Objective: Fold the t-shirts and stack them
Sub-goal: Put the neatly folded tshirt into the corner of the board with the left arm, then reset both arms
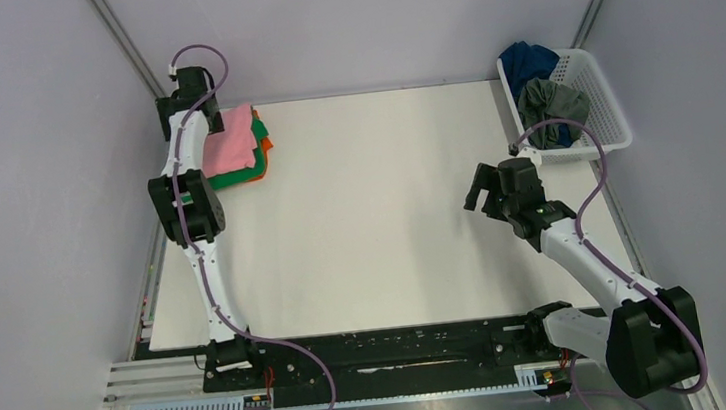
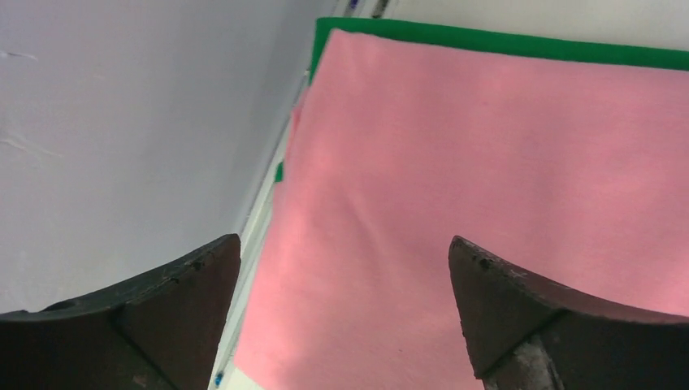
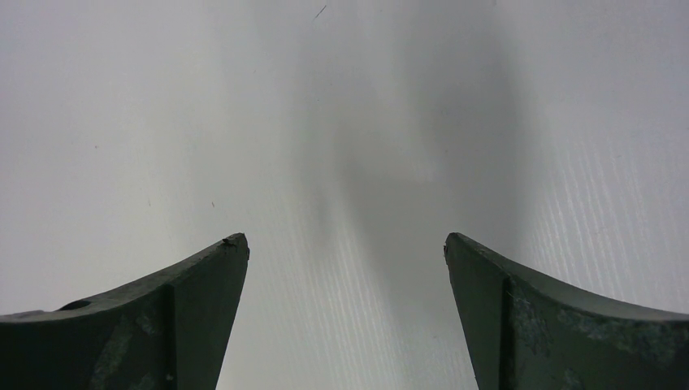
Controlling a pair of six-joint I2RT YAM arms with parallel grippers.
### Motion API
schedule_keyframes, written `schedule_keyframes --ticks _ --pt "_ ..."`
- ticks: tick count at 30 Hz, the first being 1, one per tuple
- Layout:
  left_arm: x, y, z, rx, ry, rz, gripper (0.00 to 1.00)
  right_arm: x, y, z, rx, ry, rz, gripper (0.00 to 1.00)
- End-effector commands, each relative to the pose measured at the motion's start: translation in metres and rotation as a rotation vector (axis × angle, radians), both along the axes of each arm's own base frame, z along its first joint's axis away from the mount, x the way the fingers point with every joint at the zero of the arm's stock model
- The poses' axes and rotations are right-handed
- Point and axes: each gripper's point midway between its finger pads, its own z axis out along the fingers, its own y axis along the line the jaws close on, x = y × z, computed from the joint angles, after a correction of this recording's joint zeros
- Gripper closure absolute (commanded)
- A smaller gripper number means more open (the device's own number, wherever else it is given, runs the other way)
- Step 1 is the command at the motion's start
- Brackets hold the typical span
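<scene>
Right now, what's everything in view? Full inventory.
pink t-shirt: 1, light pink, folded, top of the stack at the table's far left
green t-shirt: 1, bright green, under the pink one
orange t-shirt: 1, orange, edge showing in the stack
blue t-shirt: 1, dark blue, bunched in the basket
grey t-shirt: 1, grey, bunched in the basket
basket: 1, white lattice, far right
table: 1, white
left gripper: 1, black, open over the pink t-shirt
right gripper: 1, black, open over bare table
</scene>
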Motion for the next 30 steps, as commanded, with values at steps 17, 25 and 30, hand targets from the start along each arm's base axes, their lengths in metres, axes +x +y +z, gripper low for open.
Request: schedule_keyframes --ticks 17,25,30 --pt "-0.208 -0.264 0.136 -0.821 -0.617 -0.462 0.01 -0.052 -0.036 0.017 0.013 -0.141 -0.173 0.00" --pt "-0.313 -0.287 0.026 -0.832 -0.428 -0.514 0.01 -0.082 -0.052 -0.006 -0.016 -0.097 -0.227 0.00" --pt "-0.322 -0.266 0.046 -0.755 -0.532 -0.496 0.01 -0.078 -0.049 -0.002 0.020 -0.168 -0.224 0.00"
